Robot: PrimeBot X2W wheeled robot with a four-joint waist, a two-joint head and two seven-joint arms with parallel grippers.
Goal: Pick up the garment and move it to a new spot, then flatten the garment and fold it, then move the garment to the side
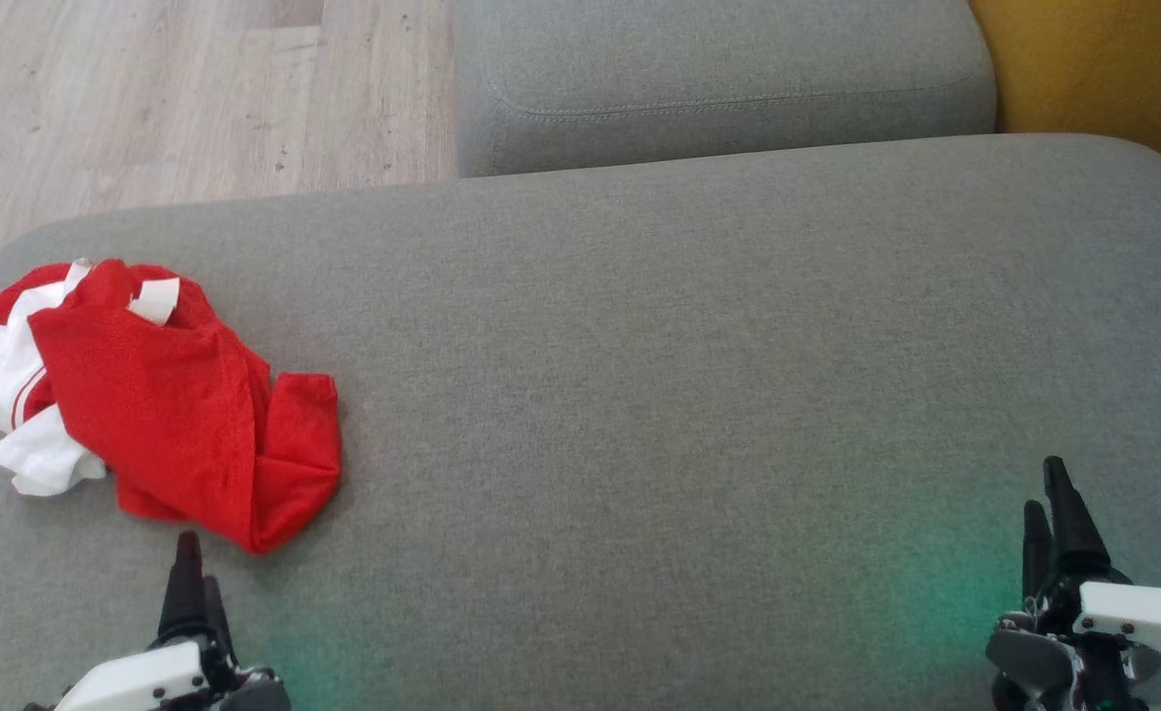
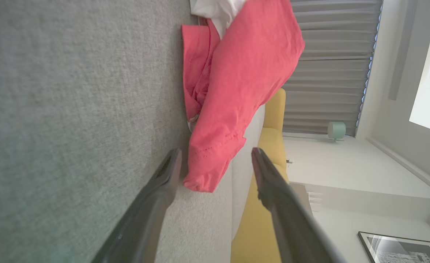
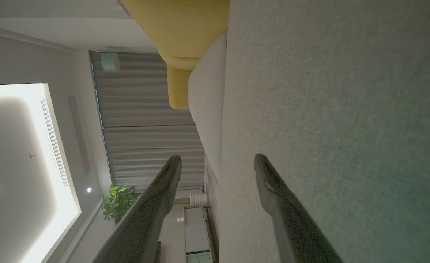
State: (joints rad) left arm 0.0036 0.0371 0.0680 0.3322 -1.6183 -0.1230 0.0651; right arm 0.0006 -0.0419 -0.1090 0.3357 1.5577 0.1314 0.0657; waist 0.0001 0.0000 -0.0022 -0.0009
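Nothing held in the left gripper (image 1: 198,561): jaws spread wide, low over the seat (image 1: 640,375). Just ahead of it, the garment (image 1: 176,395), a crumpled red-and-white heap, its nearest hem lining up between the jaws in the left wrist view, apparently untouched. Same at the right gripper (image 1: 1044,484): wide, empty, well apart from the cloth, with bare upholstery ahead.

Likely ways to go wrong from here:
- Pinching only the top layer or the loose hem, then lifting a trailing bundle instead of the whole heap. Cause: folds stacked unevenly, white parts showing on the left side.
- Closing too deep and catching the seat fabric along with the cloth. Cause: soft padding giving under the jaws.
- Dragging the heap over the rounded seat edge ahead-left of the left gripper and down to the floor (image 1: 146,99). Cause: a sideways pull before a clean lift.

Underneath, grey woven upholstery, soft and probably a little grippy, broad and bare between the two grippers, tinted green close to each. Farther ahead, a second grey cushion (image 1: 719,79); ahead of the right gripper, a yellow chair (image 1: 1104,69). Beyond, grey curtain (image 2: 328,73), a plant (image 3: 118,201), a framed picture (image 2: 398,248).
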